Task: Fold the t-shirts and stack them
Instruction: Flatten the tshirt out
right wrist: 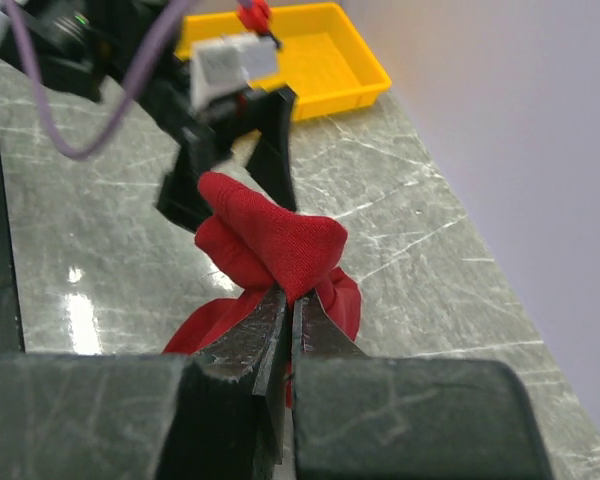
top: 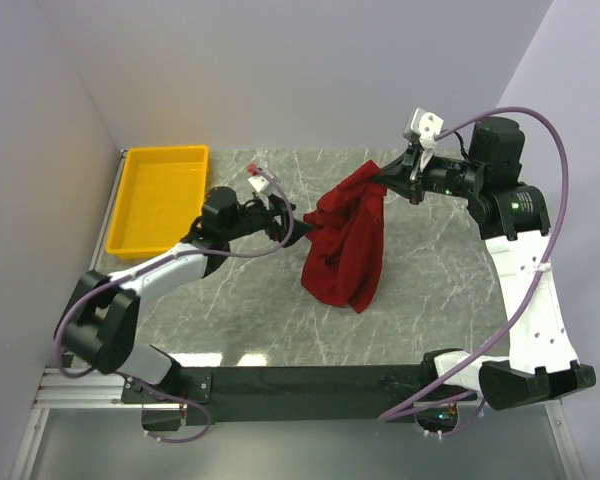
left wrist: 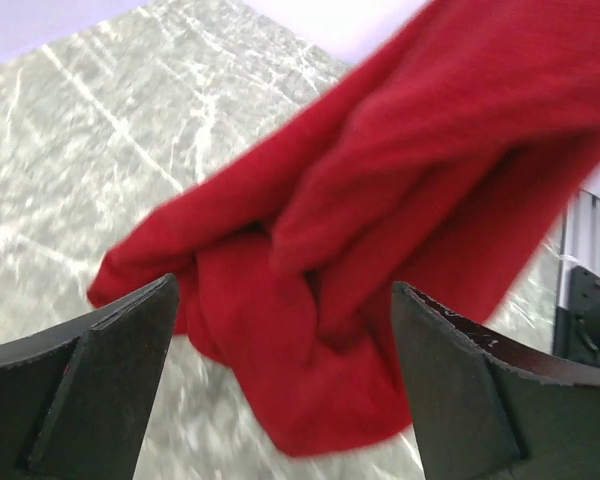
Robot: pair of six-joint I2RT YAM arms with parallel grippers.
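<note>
The dark red t-shirt hangs bunched from my right gripper, its lower folds resting on the marble table. In the right wrist view that gripper is shut on a pinched fold of the t-shirt. My left gripper stands open just left of the cloth's lower half. From the left wrist, both dark fingers frame the hanging t-shirt with nothing between them; the cloth lies a little ahead of the left gripper.
A yellow plastic tray sits at the back left corner, also visible behind the left arm as the yellow tray. White walls close in the table on the left, back and right. Grey marble table shows around the shirt.
</note>
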